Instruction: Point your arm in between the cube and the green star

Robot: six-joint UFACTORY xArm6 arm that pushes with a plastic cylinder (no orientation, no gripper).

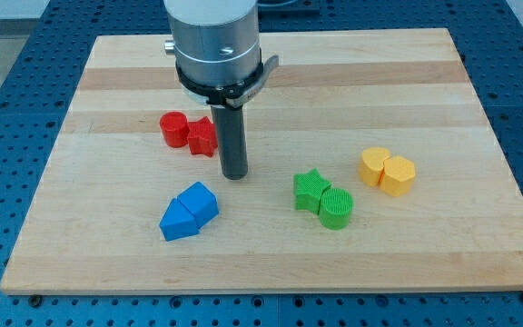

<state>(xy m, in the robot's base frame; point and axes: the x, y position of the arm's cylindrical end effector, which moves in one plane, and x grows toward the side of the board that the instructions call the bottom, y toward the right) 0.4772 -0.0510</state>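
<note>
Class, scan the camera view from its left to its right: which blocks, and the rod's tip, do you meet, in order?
Red blocks and blue blocks overlap in range, so their order is unclear. Then: my tip → green star → green cylinder → yellow blocks.

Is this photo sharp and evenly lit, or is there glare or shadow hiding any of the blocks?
Camera view: sharp and evenly lit; soft short shadows under the green star and blue blocks; no glare on the wooden board; my tip is crisp, though the arm's top is cropped.
</note>
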